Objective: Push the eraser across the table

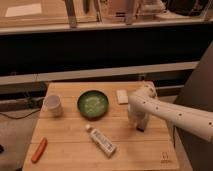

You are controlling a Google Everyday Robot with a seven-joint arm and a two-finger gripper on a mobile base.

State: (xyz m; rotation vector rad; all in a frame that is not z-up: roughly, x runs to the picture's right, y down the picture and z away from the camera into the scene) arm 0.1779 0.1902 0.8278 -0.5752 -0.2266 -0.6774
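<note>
The small white eraser (122, 96) lies flat near the far edge of the light wooden table (145, 150), just right of a green bowl. My gripper (139, 123) hangs from the white arm that reaches in from the right. It points down over the right half of the table, in front of and slightly to the right of the eraser, about a hand's width away and not touching it.
A green bowl (93, 104) sits at the table's middle back. A white cup (53, 105) stands at the left. A white tube (102, 141) lies diagonally in the front middle. An orange stick-like object (39, 149) lies at the front left corner.
</note>
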